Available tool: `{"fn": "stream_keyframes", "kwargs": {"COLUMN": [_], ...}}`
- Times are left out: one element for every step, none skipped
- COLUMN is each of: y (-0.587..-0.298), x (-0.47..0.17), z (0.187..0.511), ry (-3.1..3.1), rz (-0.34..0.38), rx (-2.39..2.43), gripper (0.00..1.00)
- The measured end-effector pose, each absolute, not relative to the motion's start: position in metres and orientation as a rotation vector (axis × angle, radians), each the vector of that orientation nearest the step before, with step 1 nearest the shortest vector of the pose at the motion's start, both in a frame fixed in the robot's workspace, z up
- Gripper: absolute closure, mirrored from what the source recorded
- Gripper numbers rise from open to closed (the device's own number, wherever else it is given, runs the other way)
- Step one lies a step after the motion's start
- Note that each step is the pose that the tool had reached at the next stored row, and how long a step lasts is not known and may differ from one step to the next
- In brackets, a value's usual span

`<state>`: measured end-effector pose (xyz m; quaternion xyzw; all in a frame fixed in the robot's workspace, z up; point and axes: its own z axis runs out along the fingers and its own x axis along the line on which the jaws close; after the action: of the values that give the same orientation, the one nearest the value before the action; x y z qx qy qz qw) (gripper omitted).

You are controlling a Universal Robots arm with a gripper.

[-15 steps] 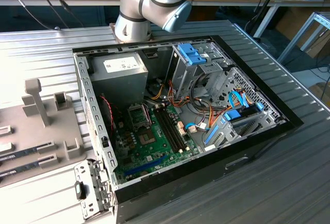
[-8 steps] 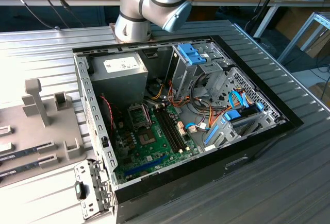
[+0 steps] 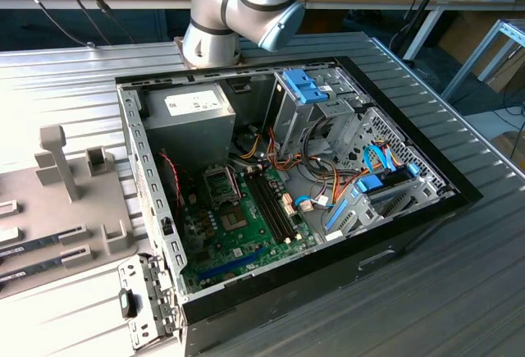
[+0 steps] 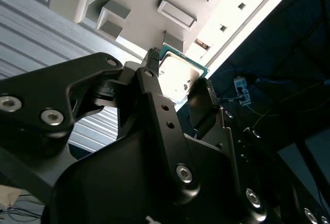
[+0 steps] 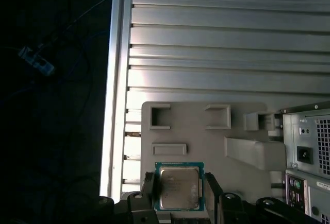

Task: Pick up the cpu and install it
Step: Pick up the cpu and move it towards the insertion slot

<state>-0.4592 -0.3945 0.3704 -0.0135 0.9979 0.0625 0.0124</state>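
Note:
The cpu [image 5: 179,187] is a small square chip with a silver top and a thin green rim. It sits between the two black fingers [image 5: 147,193] of my gripper [image 5: 179,195], which press on its opposite edges. In the second wrist view the cpu [image 4: 178,77] is likewise clamped between the fingertips [image 4: 150,62] of the gripper [image 4: 178,74]. Beneath it lies a pale grey holder tray [image 5: 206,147] with raised blocks and slots. In the exterior view the open computer case holds the green motherboard [image 3: 238,234] with its socket [image 3: 228,203].
The tray [image 3: 49,209] lies on a ribbed metal table [image 5: 216,38] beside the case's rear panel [image 5: 309,157]. The table edge [image 5: 116,105] drops off to dark floor. Inside the case are a power supply [image 3: 189,115], drive cages [image 3: 320,102], blue brackets and cable bundles [image 3: 328,185].

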Motion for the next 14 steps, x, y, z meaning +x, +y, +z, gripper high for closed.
{"fn": "stream_keyframes", "kwargs": {"y": [-0.3944,-0.3944,-0.3944,-0.3944,-0.3944,-0.3945,-0.3946,-0.3945,-0.3945,-0.3944,-0.3944,-0.3944,-0.3944,-0.3944], "x": [-0.4592,-0.4593,-0.4593,-0.4593,-0.4593,-0.4592,-0.4593,-0.4593,-0.4593,-0.4593,-0.4593,-0.4593,-0.4593,-0.4593], "z": [0.3707,0.3708,0.3712,0.3714,0.3716,0.3718,0.3720,0.3725,0.3730,0.3737,0.3743,0.3752,0.3759,0.3766], "ry": [3.111,3.112,3.113,3.114,3.114,3.115,3.115,3.115,3.115,3.115,3.115,3.115,3.115,3.115], "rz": [0.188,0.179,0.158,0.146,0.135,0.127,0.125,0.125,0.125,0.125,0.125,0.125,0.125,0.125], "rx": [-0.042,-0.042,-0.043,-0.043,-0.043,-0.043,-0.043,-0.043,-0.043,-0.043,-0.043,-0.043,-0.043,-0.043], "gripper": [0.53,0.53,0.53,0.53,0.53,0.53,0.53,0.53,0.53,0.53,0.53,0.53,0.53,0.53]}}
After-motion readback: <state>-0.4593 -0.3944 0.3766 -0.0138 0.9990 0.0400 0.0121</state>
